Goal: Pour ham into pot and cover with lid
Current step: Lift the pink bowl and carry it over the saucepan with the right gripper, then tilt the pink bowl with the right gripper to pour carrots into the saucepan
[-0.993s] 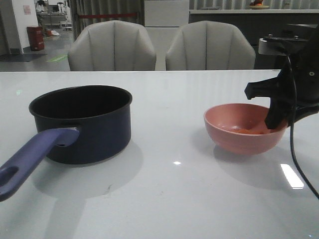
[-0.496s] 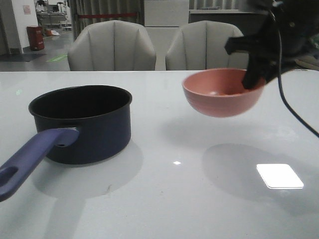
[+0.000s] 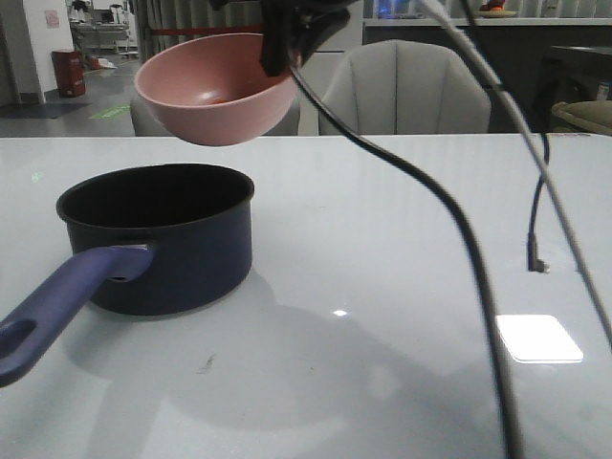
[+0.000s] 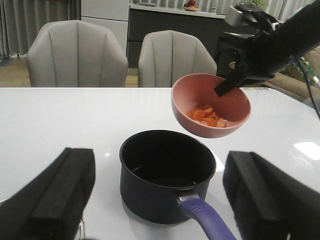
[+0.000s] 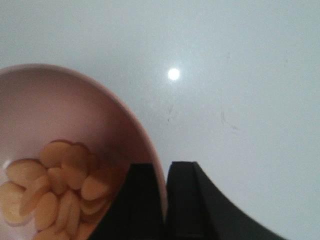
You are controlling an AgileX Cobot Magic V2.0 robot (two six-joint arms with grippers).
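The ham (image 4: pixel 206 116) lies as a heap of thin orange-pink rounds in the bottom of a salmon-pink bowl (image 3: pixel 215 88); the right wrist view shows the slices (image 5: pixel 55 192) overlapping and gathered toward the low side. The bowl is off the table, tipped slightly, held in the air above and just behind the far rim of the pot (image 3: pixel 158 235). The right gripper (image 5: pixel 165 200) is pinched onto the bowl's rim, one finger inside the wall and one outside, jaws nearly together with only the wall between them.

Judgement on handling: the slices look light, flat and somewhat moist, so they may cling to each other or to the bowl and release in a clump, not one by one. They are too small and thin to pick singly; the bowl is the proper thing to hold, and the rim pinch now in place suits a tilt. The bowl appears rigid and smooth; a one-point rim grip could let it swivel when tipped further.

The pot stands upright on the white table (image 3: pixel 382 249), black interior empty, its long purple-blue handle (image 3: pixel 59 304) pointing toward the robot's left front. The left gripper (image 4: pixel 155 195) hangs above the table on the near side of the pot, fingers spread wide and holding nothing. The lid's rim is partly visible at the lower left of the left wrist view. Two grey chairs (image 3: pixel 402 91) stand beyond the table.
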